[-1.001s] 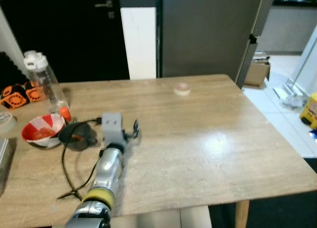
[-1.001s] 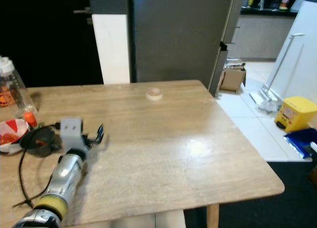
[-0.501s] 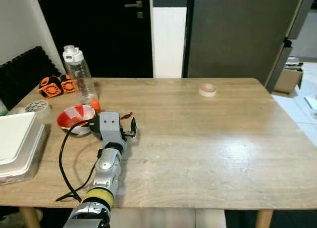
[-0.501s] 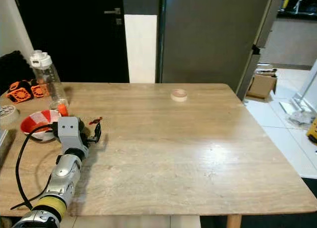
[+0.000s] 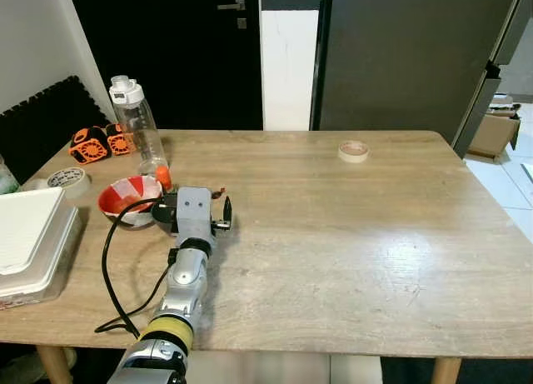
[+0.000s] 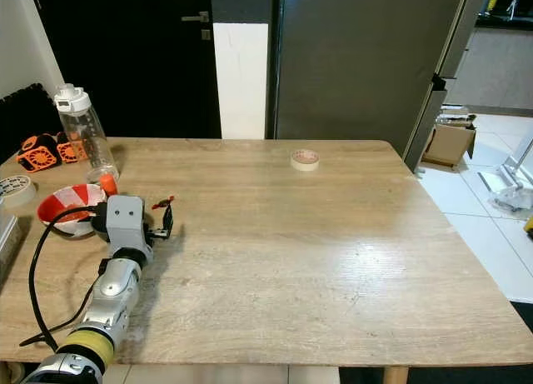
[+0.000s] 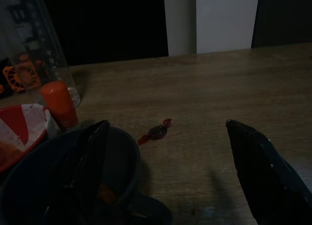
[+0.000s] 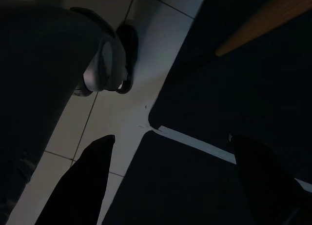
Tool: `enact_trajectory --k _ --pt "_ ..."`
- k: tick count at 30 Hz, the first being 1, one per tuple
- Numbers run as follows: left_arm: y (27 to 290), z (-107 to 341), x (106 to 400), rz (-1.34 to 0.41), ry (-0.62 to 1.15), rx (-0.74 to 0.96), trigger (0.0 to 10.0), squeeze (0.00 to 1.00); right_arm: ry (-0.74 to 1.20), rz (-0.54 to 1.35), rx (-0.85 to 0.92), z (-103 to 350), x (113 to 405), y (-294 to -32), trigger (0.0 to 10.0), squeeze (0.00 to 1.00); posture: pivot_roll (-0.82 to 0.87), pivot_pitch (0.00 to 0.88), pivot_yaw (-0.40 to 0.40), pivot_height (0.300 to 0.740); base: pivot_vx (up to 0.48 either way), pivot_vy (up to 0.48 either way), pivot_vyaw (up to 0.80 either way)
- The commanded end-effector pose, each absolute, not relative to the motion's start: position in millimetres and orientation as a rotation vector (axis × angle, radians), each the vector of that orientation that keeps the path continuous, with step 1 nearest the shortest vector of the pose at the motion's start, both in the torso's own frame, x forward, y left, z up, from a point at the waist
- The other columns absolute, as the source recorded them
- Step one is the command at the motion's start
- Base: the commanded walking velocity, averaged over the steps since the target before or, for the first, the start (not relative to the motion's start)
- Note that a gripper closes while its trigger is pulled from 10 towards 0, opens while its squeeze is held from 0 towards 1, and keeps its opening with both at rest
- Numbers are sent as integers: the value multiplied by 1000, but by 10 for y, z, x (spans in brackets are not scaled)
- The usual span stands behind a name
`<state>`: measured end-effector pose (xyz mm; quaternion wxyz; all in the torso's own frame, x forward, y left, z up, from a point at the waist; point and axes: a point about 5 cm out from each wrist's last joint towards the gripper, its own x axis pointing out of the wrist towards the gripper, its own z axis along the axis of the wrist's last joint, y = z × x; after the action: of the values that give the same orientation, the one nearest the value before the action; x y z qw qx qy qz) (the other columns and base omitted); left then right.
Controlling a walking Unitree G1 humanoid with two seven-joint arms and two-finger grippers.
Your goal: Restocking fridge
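The tall dark grey fridge stands shut behind the wooden table. My left arm reaches out above the table, and its gripper is open and holds nothing. It hovers beside a dark cup and a red and white bowl. A small red scrap lies on the wood just ahead of the fingers. A clear water bottle stands behind the bowl, with a small orange piece at its foot. My right gripper hangs open above the floor.
A roll of tape lies near the table's far edge. At the left are another tape roll, a white lidded box and orange and black parts. A black cable loops beside my left arm. A cardboard box sits on the floor by the fridge.
The head camera has swung left, bringing the table's left end into view, then nearly steadied. The left arm has moved left above the table, closer to the bowl.
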<state>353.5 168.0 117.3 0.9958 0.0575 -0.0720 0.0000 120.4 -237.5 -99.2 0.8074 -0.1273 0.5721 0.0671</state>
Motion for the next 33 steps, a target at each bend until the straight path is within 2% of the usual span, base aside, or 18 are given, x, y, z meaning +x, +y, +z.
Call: enact_trajectory --k 1,22,31,33 --pt "1717 1259 3557 -3 -178 154 10000 0 1230 150 -275 -996 1180 -2384 10000 0 -69 18 28 740 0 0 0" --pt "1929 1445 3673 8 -177 390 10000 0 1242 164 -276 -1007 1161 -2362 10000 0 -72 25 37 740 0 0 0" --pt "2097 1605 3754 -24 -164 528 10000 0 1246 165 -275 -1013 1146 -2354 10000 0 -75 35 43 740 0 0 0" --pt "2106 1652 3778 -71 -160 603 10000 0 1247 166 -272 -1015 1141 -2351 10000 0 -76 36 44 740 0 0 0"
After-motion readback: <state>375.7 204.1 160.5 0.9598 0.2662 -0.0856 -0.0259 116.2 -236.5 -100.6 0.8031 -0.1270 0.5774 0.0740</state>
